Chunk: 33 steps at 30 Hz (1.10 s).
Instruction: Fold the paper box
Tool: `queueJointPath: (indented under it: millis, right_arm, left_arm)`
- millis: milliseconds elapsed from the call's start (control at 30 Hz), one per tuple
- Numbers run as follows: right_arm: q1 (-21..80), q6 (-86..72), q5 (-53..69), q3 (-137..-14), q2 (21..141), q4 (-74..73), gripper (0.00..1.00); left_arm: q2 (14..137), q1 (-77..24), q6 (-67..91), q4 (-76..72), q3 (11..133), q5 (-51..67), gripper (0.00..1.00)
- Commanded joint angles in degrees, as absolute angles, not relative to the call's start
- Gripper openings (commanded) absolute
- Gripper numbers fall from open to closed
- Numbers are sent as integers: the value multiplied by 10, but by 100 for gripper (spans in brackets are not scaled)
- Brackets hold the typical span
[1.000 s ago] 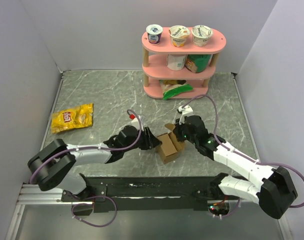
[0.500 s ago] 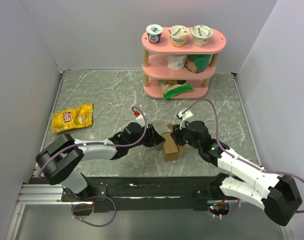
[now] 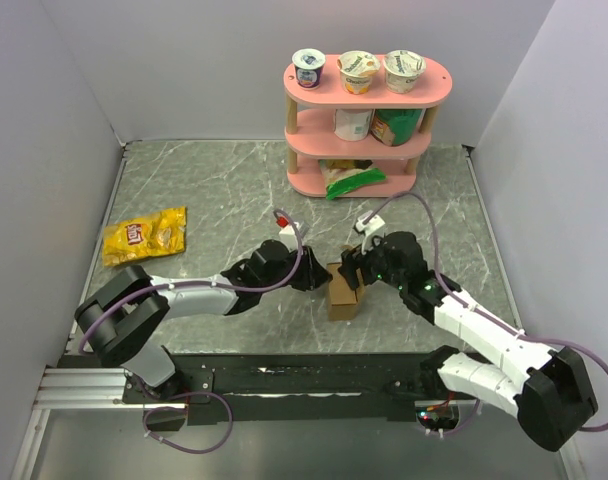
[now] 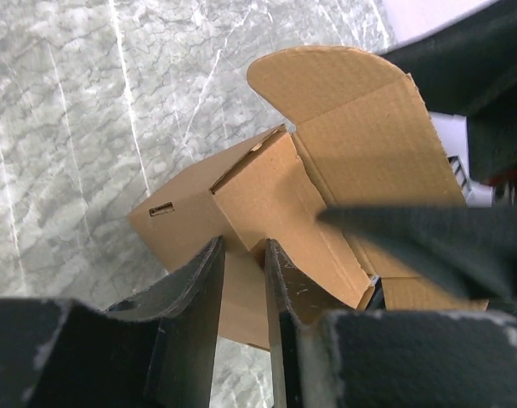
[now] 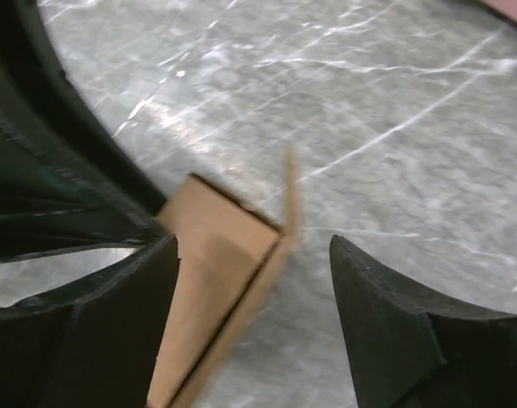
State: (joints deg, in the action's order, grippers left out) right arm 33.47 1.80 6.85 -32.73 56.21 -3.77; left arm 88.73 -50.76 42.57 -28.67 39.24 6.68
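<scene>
The paper box [image 3: 341,297] is a small brown cardboard box, half formed, standing on the marble table between both arms. In the left wrist view the paper box [image 4: 360,144] shows a folded-in panel across its top and a rounded lid flap raised at the far side. My left gripper [image 4: 243,248] is shut on its near side wall, one finger inside and one outside; seen from above, this left gripper [image 3: 316,276] is at the box's left edge. My right gripper [image 5: 254,251] is open, its fingers wide on either side of a box corner [image 5: 216,255] and an upright flap, gripping nothing; from above the right gripper [image 3: 354,265] hangs over the box's far side.
A pink three-tier shelf [image 3: 356,120] with yogurt cups and packets stands at the back. A yellow snack bag [image 3: 144,235] lies at the left. White walls close in the table on the left, back and right.
My right gripper has opened and let go of the box flap. The left gripper has pushed further right and closed tighter on the box wall. The box has turned slightly.
</scene>
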Motion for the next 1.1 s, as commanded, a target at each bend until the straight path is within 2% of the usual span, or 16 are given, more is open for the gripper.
queueJointPath:
  millis: [0, 67, 167, 267, 367, 533, 633, 667, 733, 1067]
  right_arm:
    - [294, 57, 152, -354, 551, -8, 69]
    - [286, 65, 161, -367, 559, -17, 62]
    - [276, 73, 166, -375, 572, -23, 58]
    - [268, 80, 171, -382, 588, -27, 50]
    - [263, 89, 178, -389, 605, -25, 38]
    - [261, 102, 177, -416, 635, -54, 36]
    - [262, 105, 184, -414, 632, -54, 29]
    - [261, 110, 188, -415, 632, -57, 11]
    - [262, 113, 196, -421, 635, -65, 0]
    - [265, 128, 219, -438, 623, -120, 0]
  left_arm:
    - [895, -510, 376, -233, 413, 61, 30]
    - [895, -510, 374, -231, 415, 62, 29]
    - [893, -510, 367, -226, 417, 61, 29]
    - [890, -510, 358, -220, 421, 62, 29]
    - [895, -510, 348, -214, 428, 69, 29]
    - [901, -510, 346, -208, 434, 72, 28]
    - [898, -510, 344, -207, 435, 71, 29]
    - [901, -510, 342, -204, 437, 71, 29]
    - [901, -510, 339, -202, 439, 73, 29]
    - [911, -508, 338, -197, 450, 70, 28]
